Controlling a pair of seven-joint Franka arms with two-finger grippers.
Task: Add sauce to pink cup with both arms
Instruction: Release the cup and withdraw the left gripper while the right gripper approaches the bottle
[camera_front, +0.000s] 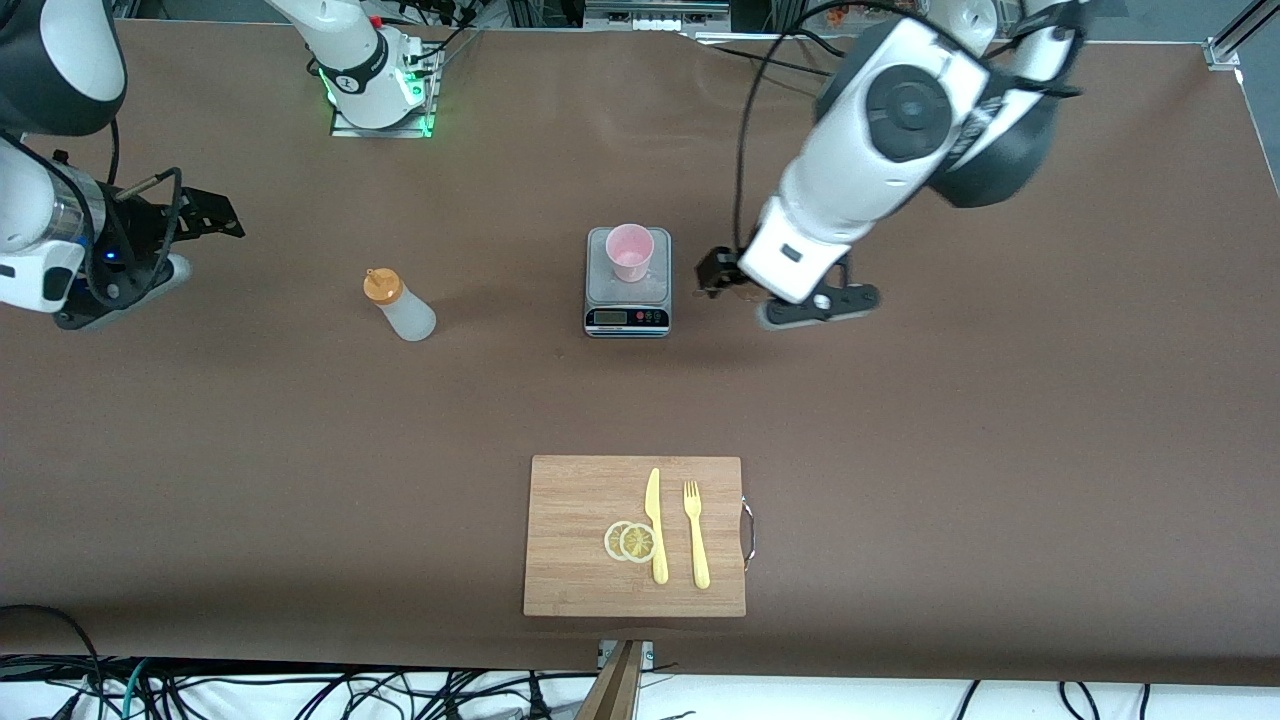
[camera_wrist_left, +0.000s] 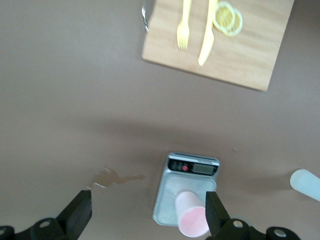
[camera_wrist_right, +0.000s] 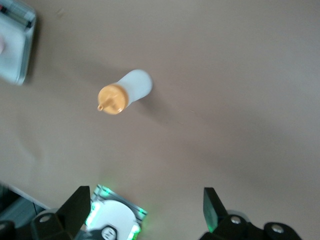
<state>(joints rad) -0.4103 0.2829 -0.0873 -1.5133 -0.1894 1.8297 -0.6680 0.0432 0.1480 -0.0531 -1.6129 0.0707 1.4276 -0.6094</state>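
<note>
The pink cup (camera_front: 630, 250) stands upright on a small steel scale (camera_front: 627, 300) in the middle of the table. It also shows in the left wrist view (camera_wrist_left: 192, 220). The sauce bottle (camera_front: 400, 307), whitish with an orange cap, stands on the table toward the right arm's end, apart from the scale. It also shows in the right wrist view (camera_wrist_right: 125, 92). My left gripper (camera_front: 718, 272) (camera_wrist_left: 147, 215) is open and empty over the table, just beside the scale. My right gripper (camera_front: 212, 215) (camera_wrist_right: 145, 207) is open and empty, well apart from the bottle at the right arm's end.
A wooden cutting board (camera_front: 560, 530) lies nearer the front camera, with a yellow knife (camera_front: 655, 525), a yellow fork (camera_front: 695, 535) and lemon slices (camera_front: 630, 541) on it. A brownish stain (camera_wrist_left: 112, 176) marks the cloth beside the scale. The right arm's green-lit base (camera_front: 380, 90) stands at the table's back edge.
</note>
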